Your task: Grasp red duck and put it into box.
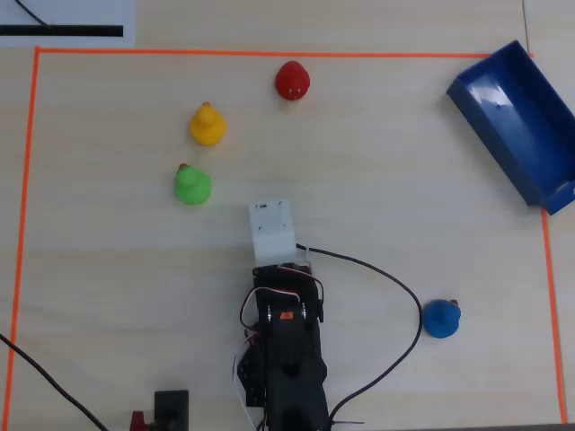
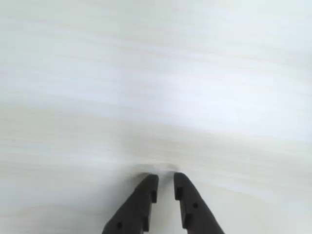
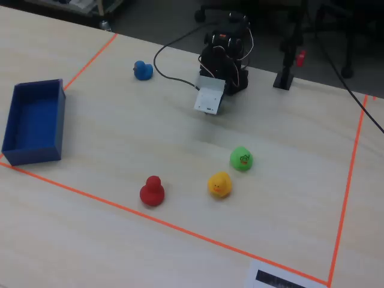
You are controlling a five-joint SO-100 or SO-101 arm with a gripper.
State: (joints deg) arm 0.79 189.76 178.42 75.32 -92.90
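- The gripper point(image 2: 165, 181) was seen in the wrist view with its two dark fingers nearly pressed together, only a thin gap between the tips, and nothing pinched; bare table point(image 2: 156, 87) lay beneath it.
- The arm point(image 1: 286, 359) was seen folded back over its base in the overhead view, with the white wrist block pointing toward the middle of the taped area.
- The reach was judged not to have begun, so the approach step was in hand.
- The red duck point(image 1: 292, 81) was found upright near the far orange tape line, well apart from the gripper, beyond the yellow duck point(image 1: 207, 125) and the green duck point(image 1: 192, 185).
- The box point(image 1: 518, 121) was seen empty at the right edge of the overhead view, with a blue duck point(image 1: 441, 319) lying apart.
- A long extension past the two nearer ducks, with the fingers spread first, was judged to be called for.
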